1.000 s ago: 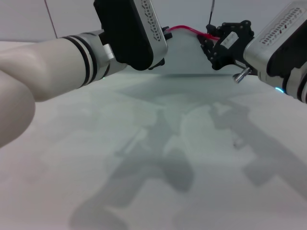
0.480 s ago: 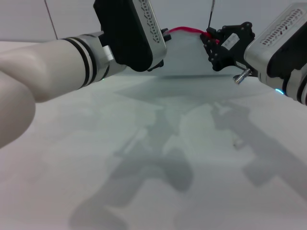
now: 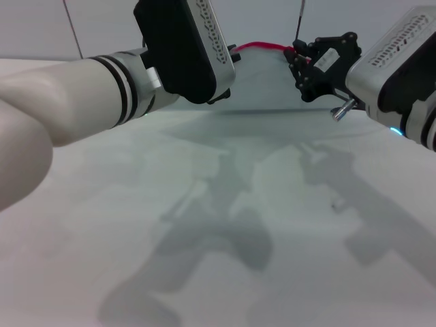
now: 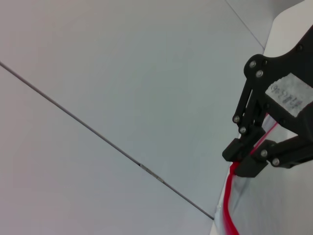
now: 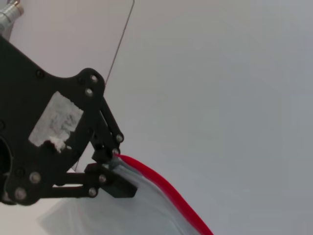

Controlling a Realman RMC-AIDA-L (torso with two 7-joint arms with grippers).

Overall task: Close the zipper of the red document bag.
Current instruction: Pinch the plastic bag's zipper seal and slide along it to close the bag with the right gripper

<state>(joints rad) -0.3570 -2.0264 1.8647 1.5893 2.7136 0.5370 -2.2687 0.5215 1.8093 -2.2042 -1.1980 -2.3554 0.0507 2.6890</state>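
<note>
The red document bag (image 3: 266,78) hangs as a translucent sheet above the far part of the table, stretched between both grippers. Its zipper (image 3: 262,45) runs as a thin red strip along the top edge. My left gripper (image 4: 237,164) is shut on the zipper (image 4: 229,205) at the left end; in the head view its fingertips show past the left wrist. The right gripper (image 3: 298,54) is shut on the strip's other end. In the right wrist view, its fingertips (image 5: 113,155) pinch the bag's corner where the zipper (image 5: 166,193) begins.
The white table (image 3: 218,238) spreads below, carrying the shadows of both arms. My left forearm (image 3: 82,88) fills the near left of the head view. A pale wall with thin seams stands close behind the bag.
The zipper has pulled flatter and straighter between the grippers. The right gripper has closed without moving from its place, and the left wrist has edged a little.
</note>
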